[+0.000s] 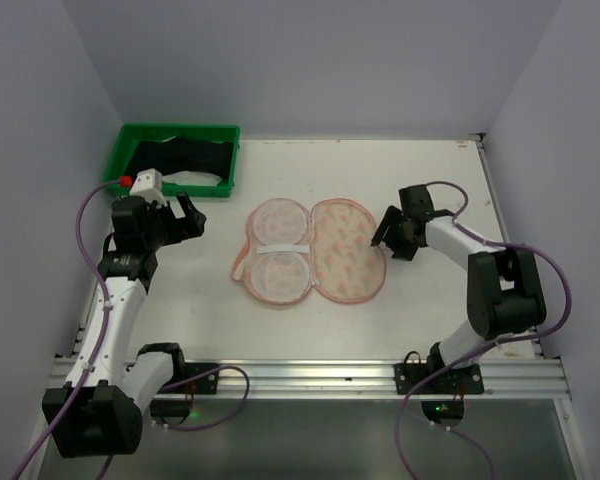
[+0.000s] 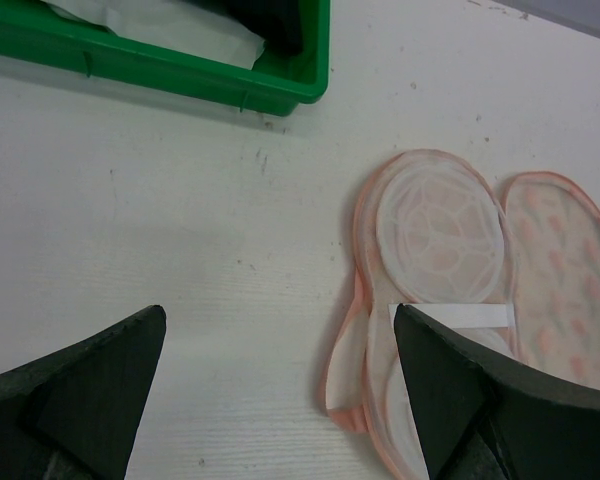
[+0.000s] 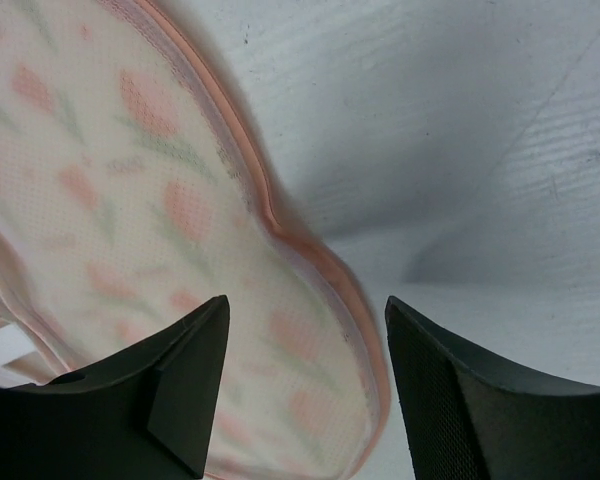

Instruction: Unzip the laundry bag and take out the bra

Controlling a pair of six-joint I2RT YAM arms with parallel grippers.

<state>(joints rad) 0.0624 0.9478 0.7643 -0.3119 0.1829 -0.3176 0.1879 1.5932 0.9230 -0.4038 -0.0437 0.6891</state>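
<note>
White bench (image 1: 430, 180): the opened cream printed fabric laundry bag (image 1: 315, 250) looks limp, light; pinch its pink rim (image 3: 310, 250). Left hand (image 1: 192, 222) and right hand (image 1: 383, 238) gape, empty.

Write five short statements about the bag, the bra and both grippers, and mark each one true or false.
1. The laundry bag lies opened out flat on the table. True.
2. The bra is inside the bag. False: the bra, seen as black fabric, lies in the green tray, and the bag shows only pale mesh.
3. The left gripper is shut on the bag. False: the left gripper is open and holds nothing, over bare table between tray and bag.
4. The right gripper is at the bag's right edge, with the pink rim running between its parted fingers. True.
5. The tray sits at the near right corner. False: it is at the far left.
</note>
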